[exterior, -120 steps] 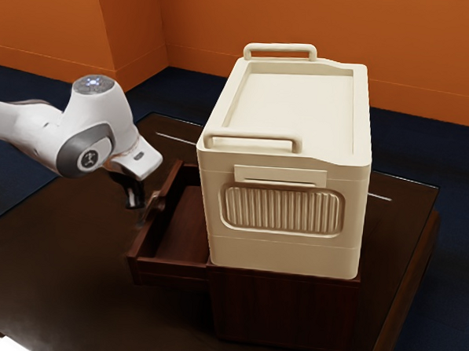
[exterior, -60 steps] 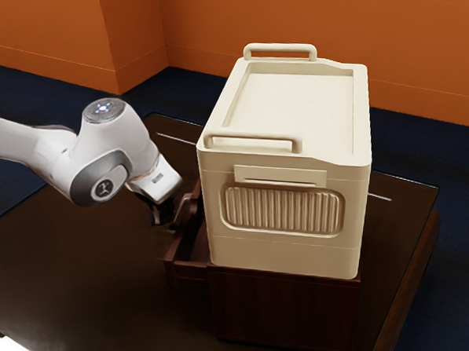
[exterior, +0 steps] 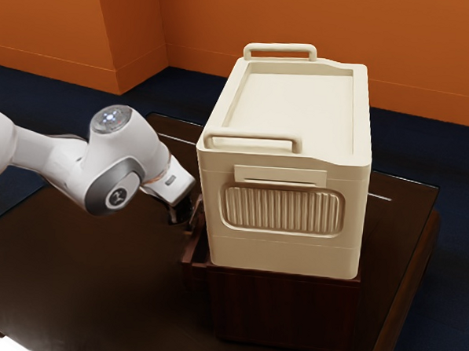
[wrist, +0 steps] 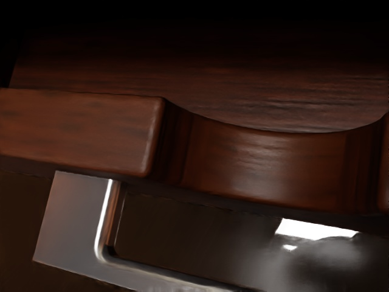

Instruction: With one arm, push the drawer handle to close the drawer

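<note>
From my station I have the pincer (exterior: 183, 212) low on the exterior view's left of the cream box (exterior: 285, 255), right by the front of the drawer (exterior: 189, 260). I can't tell whether the pincer is open or closed: its tip is dark and lost against the dark wood there, and I can't make out if it is touching. The drawer is not fully home; a short stretch of it pokes out of the dark wooden cabinet (exterior: 282, 312) toward the exterior view's left, with the cream box sitting on top of that cabinet. My wrist view gives me the drawer front close up: reddish-brown wood with a curved dip cut into its upper edge, and wooden surface running on behind it. The drawer handle (wrist: 68, 216), a squared metal loop with a shiny inner edge, sits along the outer side of that front, partly beneath it as I look down. The cream box has a raised rail at either end of its recessed top and a ribbed panel on its side. Everything stands on the dark, glossy table (exterior: 94, 294), with orange walls (exterior: 305, 22) and dark blue floor (exterior: 448, 155) beyond.
</note>
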Tool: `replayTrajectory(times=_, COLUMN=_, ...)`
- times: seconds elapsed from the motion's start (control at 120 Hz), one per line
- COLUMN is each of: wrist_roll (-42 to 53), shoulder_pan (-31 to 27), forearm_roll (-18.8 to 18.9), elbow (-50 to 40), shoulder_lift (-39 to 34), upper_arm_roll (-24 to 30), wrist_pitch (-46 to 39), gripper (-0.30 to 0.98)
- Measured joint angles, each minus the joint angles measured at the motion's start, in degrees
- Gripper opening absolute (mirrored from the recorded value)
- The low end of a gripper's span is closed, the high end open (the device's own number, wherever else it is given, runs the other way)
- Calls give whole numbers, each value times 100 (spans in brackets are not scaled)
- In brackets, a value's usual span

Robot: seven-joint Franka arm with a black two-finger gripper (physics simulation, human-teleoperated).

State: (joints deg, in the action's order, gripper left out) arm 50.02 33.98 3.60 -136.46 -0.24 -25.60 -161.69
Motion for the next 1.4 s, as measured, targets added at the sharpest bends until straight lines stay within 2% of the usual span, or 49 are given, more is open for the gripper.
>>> replayTrajectory(times=0.55, wrist_roll=74, shoulder_pan=388, forearm_roll=-137, elbow=236, shoulder_lift=325, upper_arm_roll=-60, wrist_pitch=-428, gripper=-10)
replayTrajectory(times=0.692, wrist_roll=70, shoulder_pan=814, forearm_roll=-146, elbow=385, shoulder_lift=291, upper_arm_roll=-701, wrist_pitch=50, gripper=-10)
replayTrajectory(times=0.783, wrist_roll=68, shoulder_pan=485, forearm_roll=-152, elbow=786, shoulder_lift=286, upper_arm_roll=-909, wrist_pitch=454, gripper=-10)
replayTrajectory(times=0.9, wrist_roll=48, shoulder_pan=-135, forearm_roll=-290, elbow=1819, shoulder_lift=323, upper_arm_roll=-951, wrist_pitch=1409, gripper=-10)
replayTrajectory(times=0.992, wrist_roll=-86, shoulder_pan=-256, forearm_roll=-360, elbow=2556, shoulder_lift=403, upper_arm_roll=-952, wrist_pitch=2261, gripper=9)
replayTrajectory(times=1.142, wrist_roll=-530, shoulder_pan=-46, forearm_roll=-445, elbow=3153, shoulder_lift=511, upper_arm_roll=-906, wrist_pitch=3448, gripper=38)
replayTrajectory(times=1.267, wrist_roll=-884, shoulder_pan=-73, forearm_roll=-531, elbow=3741, shoulder_lift=596, upper_arm_roll=-896, wrist_pitch=4460, gripper=52)
replayTrajectory(times=1.4, wrist_roll=-1204, shoulder_pan=-95, forearm_roll=-559, elbow=3862, shoulder_lift=667, upper_arm_roll=-895, wrist_pitch=5143, gripper=60)
